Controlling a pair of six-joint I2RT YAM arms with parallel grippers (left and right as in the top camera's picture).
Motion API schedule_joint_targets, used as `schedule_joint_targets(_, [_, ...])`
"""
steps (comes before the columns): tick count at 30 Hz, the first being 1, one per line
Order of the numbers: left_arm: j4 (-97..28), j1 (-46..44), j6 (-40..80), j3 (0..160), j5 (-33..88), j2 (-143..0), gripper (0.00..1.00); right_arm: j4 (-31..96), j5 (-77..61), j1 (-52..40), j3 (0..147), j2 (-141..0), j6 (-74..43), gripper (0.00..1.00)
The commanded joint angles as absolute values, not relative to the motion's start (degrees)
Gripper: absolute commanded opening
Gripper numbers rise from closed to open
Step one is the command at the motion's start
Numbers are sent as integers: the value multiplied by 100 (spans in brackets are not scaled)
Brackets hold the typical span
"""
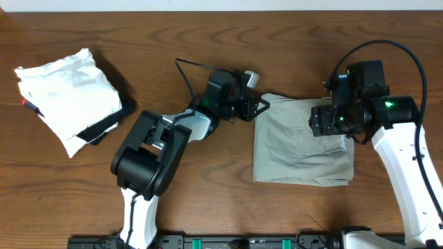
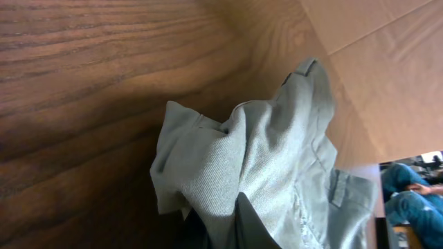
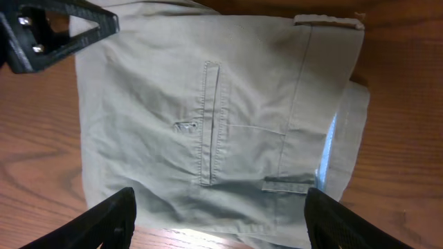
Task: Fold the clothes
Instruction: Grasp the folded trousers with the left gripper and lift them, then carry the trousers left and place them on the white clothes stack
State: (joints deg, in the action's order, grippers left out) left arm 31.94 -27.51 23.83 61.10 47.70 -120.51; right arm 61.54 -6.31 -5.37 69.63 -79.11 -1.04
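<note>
Overhead: clothes (image 1: 301, 149) lying folded flat on table (image 1: 208, 207), right of centre, between both grippers. Left gripper (image 1: 257, 107) at nearest corner, apparently pinched on that edge, cloth bunched against it. Right gripper (image 3: 220, 207) hovering above, jaws wide apart, empty. Looks like late folding, packet nearly square. Next probably needs lifting by that corner and carrying to the pile at left.

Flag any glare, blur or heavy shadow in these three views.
Overhead: even light, sharp, soft shadows. Left wrist: garment very close and slightly soft, table at lower left in deep shadow. Right wrist: crisp pocket stitching, a blown-out bluish patch on the garment's right edge, own fingers dark silhouettes.
</note>
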Motion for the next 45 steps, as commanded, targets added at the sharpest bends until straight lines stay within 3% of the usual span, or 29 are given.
schedule_joint_targets(1, [3218,-2637,2477,6202,5175,-11745,6,6154,-578,-489,6958,-7907,-167,76])
schedule_joint_targets(5, [2869,-2504,2453,6204,5137,-11349,6,6158,-578,-489,6958,-7907,-167,76])
schedule_joint_targets(9, [1695,-2147,1826,6219,4606,-10720,6,6160,-578,-489,6958,-7907,-167,76])
schedule_joint_targets(15, [-650,-1463,-8,6541,2305,-9673,6,6160,-578,-489,6958,-7907,-189,76])
schedule_joint_targets(20, [-1658,-882,-945,7039,679,-9198,6,6187,-578,-489,6958,-7907,-235,76])
schedule_joint_targets(38, [-1822,1610,-1063,8468,226,-8816,6,6296,-578,-489,6958,-7907,-233,77])
schedule_joint_targets(45, [-1728,2174,-668,8656,233,-8761,6,6302,-578,-489,6958,-7907,-233,77])
